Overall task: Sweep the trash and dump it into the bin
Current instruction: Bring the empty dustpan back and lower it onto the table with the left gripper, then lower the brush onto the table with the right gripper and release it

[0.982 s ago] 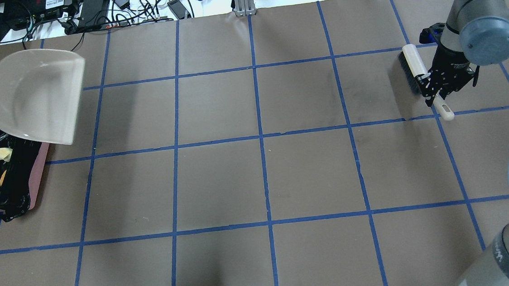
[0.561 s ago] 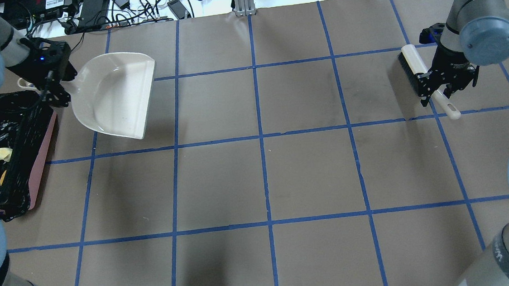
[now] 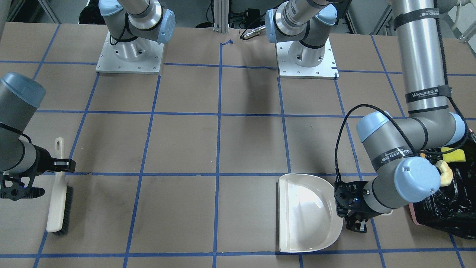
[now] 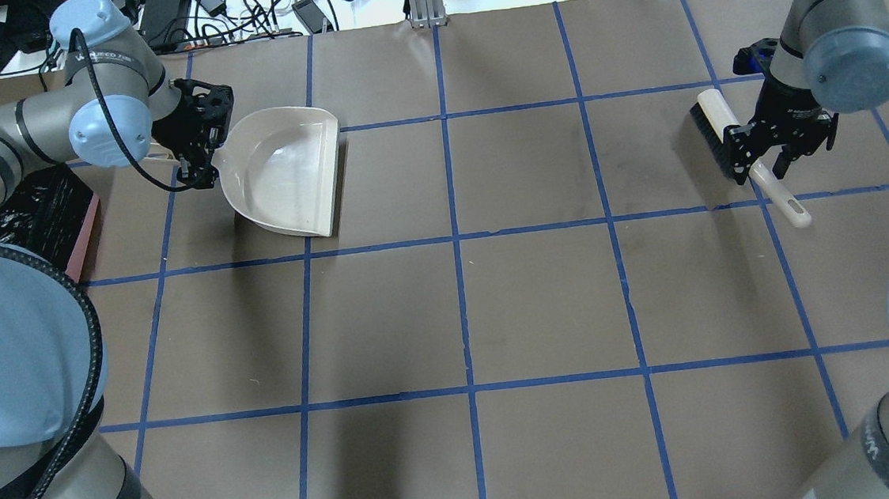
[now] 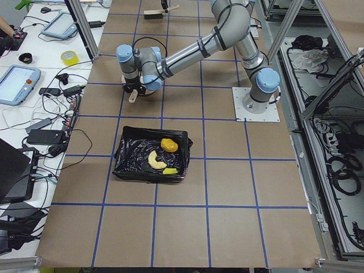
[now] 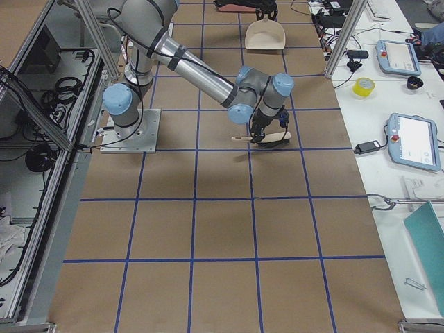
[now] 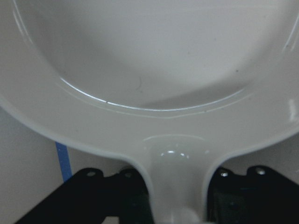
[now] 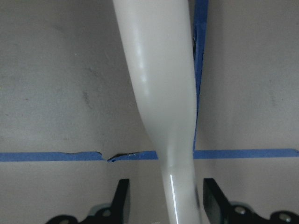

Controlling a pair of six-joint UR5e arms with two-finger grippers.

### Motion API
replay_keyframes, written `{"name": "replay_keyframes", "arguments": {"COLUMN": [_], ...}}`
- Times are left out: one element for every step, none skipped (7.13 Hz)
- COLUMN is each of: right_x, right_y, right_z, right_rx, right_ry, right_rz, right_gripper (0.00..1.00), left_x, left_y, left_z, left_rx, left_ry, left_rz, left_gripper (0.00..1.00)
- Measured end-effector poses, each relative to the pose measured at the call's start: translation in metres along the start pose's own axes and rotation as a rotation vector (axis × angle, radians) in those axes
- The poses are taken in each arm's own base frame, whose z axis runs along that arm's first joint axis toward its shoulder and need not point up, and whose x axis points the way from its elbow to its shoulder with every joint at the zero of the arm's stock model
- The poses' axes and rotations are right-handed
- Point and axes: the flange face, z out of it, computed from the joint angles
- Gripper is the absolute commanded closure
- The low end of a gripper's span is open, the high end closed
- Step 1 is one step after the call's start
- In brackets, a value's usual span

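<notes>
The bin [image 5: 126, 149], pink with a black bag, holds the golden potato lump [image 5: 168, 145], the tan croissant [image 5: 154, 161] and the yellow-green sponge wedge [image 5: 171, 170]. In the front view the bin [image 3: 446, 212] is at the right edge, with the croissant [image 3: 445, 173] and sponge [image 3: 454, 155] showing. My left gripper [image 4: 200, 148] is shut on the handle of the empty cream dustpan [image 4: 284, 171], to the right of the bin [image 4: 84, 226]. The left wrist view shows the handle [image 7: 175, 186] between the jaws. My right gripper [image 4: 764, 154] stands open around the brush's handle [image 8: 163, 107]; the brush [image 4: 719, 126] lies on the table.
Brown paper with blue tape lines [image 4: 456, 241] covers the table. Cables and power bricks [image 4: 180, 12] lie past the far edge. Both arm bases [image 3: 130, 56] stand at the robot's side. Tablets and tape [image 5: 68, 57] sit on a side bench.
My left arm has carried the dustpan to the right, away from over the bin. The brush's handle has slid down through my right gripper, whose jaws now stand apart from it.
</notes>
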Motion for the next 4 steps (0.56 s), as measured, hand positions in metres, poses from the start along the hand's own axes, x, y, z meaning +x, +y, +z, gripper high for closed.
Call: {"name": "replay_keyframes", "arguments": {"right_x": [0.000, 0.001, 0.000, -0.003], "right_y": [0.000, 0.004, 0.013, 0.032], "right_z": [-0.006, -0.020, -0.050, -0.092], "right_rx": [0.009, 0.033, 0.076, 0.118], "right_ry": [0.002, 0.009, 0.024, 0.038], "right_rz": [0.001, 0.004, 0.008, 0.010], "right_gripper": [0.00, 0.00, 0.00, 0.00], "left_x": [-0.001, -0.001, -0.002, -0.002], "left_y": [-0.002, -0.002, -0.003, -0.004], "left_z": [0.008, 0.012, 0.014, 0.012], "left_rx": [0.001, 0.001, 0.002, 0.001], "left_ry": [0.006, 0.006, 0.005, 0.002], "left_rz": [0.002, 0.001, -0.006, -0.020], "left_gripper": [0.01, 0.00, 0.00, 0.00]}}
